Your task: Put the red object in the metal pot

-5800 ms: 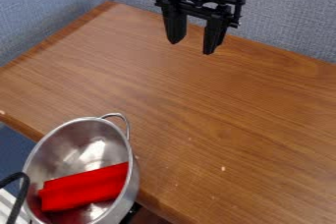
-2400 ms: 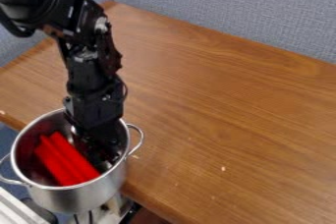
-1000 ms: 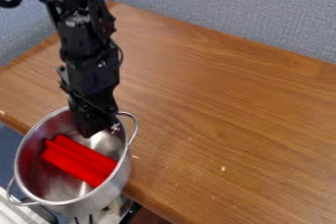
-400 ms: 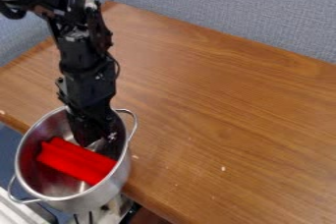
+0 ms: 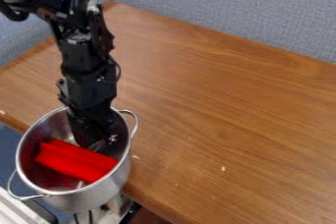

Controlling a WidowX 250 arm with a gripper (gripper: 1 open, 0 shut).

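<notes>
Gripper point(image 5: 94, 141) of the black arm reaches down into the shiny round metal pot point(image 5: 112, 181) beside the wooden counter point(image 5: 237, 100), fingers together, touching the long red block point(image 5: 69, 161) inside.

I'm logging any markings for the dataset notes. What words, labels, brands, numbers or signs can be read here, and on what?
None: no readable text on the metal pot, the red object, the gripper, the arm or the wooden table.
</notes>
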